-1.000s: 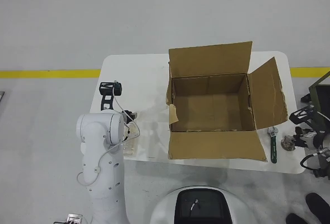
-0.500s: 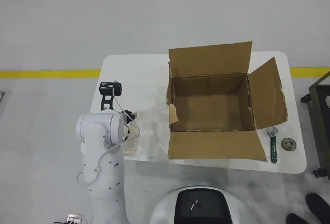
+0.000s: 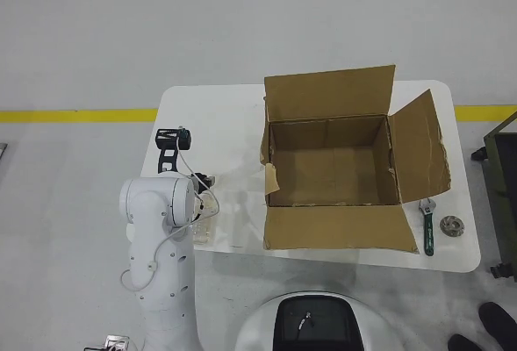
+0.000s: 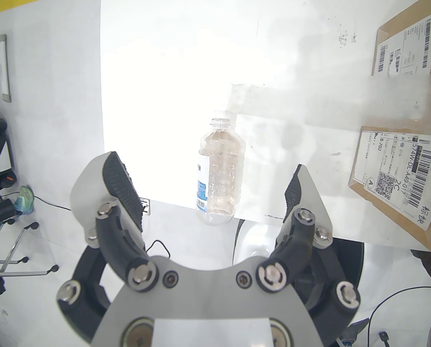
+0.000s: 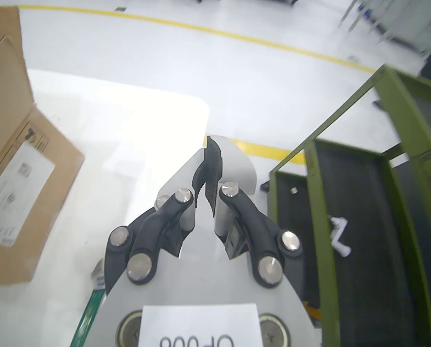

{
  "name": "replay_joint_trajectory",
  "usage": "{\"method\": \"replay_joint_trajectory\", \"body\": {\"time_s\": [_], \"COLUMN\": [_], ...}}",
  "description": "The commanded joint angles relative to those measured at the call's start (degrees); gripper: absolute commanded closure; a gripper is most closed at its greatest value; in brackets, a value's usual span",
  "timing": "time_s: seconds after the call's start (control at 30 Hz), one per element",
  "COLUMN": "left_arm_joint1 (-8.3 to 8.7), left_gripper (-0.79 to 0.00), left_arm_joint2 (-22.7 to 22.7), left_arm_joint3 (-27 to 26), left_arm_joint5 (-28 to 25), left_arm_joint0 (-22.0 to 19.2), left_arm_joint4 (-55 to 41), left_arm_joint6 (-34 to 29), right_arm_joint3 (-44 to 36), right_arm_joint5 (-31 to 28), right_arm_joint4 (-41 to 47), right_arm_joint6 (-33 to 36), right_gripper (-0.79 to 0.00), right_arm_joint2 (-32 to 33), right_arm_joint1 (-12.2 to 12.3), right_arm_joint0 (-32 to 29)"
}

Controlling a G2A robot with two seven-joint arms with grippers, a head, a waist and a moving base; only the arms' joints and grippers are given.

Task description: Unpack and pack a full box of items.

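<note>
An open cardboard box [image 3: 339,230] stands on the white table [image 3: 214,114], its inside bare. A clear plastic bottle without a cap [image 4: 219,175] stands at the table's front left edge, beside the box's labelled side [image 4: 399,167]. My left gripper [image 4: 206,169] hangs open just short of the bottle, one finger to each side and not touching it. My right gripper [image 5: 210,153] is shut on nothing, out past the table's right edge next to the green cart [image 5: 349,218].
A green-handled wrench [image 3: 427,226] and a small round metal disc [image 3: 452,225] lie on the table right of the box. The cart [image 3: 513,202] stands close to the table's right edge, with a small white part [image 5: 338,236] in its tray.
My right arm has pulled away from the disc at the table's right edge and gone out of the top view to the right. The disc stays on the table. The left arm has not moved.
</note>
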Motion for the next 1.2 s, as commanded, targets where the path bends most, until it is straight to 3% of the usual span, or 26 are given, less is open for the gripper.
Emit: {"method": "replay_joint_trajectory", "body": {"time_s": [0.0, 0.17, 0.53, 0.93, 1.1, 1.17], "left_arm_joint1": [0.00, 0.00, 0.00, 0.01, 0.47, 0.89], "left_gripper": [-0.785, -0.785, -0.785, -0.785, -0.785, -0.785], "left_arm_joint2": [0.0, 0.0, 0.0, 0.0, -1.4, -1.8], "left_arm_joint3": [0.0, 0.0, 0.0, 0.1, -0.6, -1.0], "left_arm_joint5": [0.0, 0.0, 0.0, 0.0, -5.5, -10.9], "left_arm_joint0": [0.0, 0.0, 0.0, 0.2, 2.5, 3.0], "left_arm_joint4": [0.0, 0.0, 0.0, -0.1, -5.1, -6.9], "left_arm_joint6": [0.0, 0.0, 0.0, 0.5, 0.8, 0.0], "right_arm_joint3": [1.5, 5.1, 5.9, 4.1, 4.3, 4.6], "right_arm_joint5": [6.0, 8.5, 8.5, 8.0, 7.9, 7.6], "right_arm_joint4": [-2.8, -4.6, -4.2, -0.6, -1.9, -2.1], "right_arm_joint6": [-7.8, -16.2, -16.3, -27.0, -27.0, -26.7], "right_gripper": [0.000, 0.000, 0.000, 0.000, 0.000, 0.000], "right_arm_joint2": [-2.7, -7.2, -7.6, -12.7, -12.9, -12.7], "right_arm_joint1": [-0.5, -1.1, -1.2, -2.4, -2.5, -2.5], "right_arm_joint0": [0.4, 2.0, 2.7, 1.0, 0.5, 0.5]}}
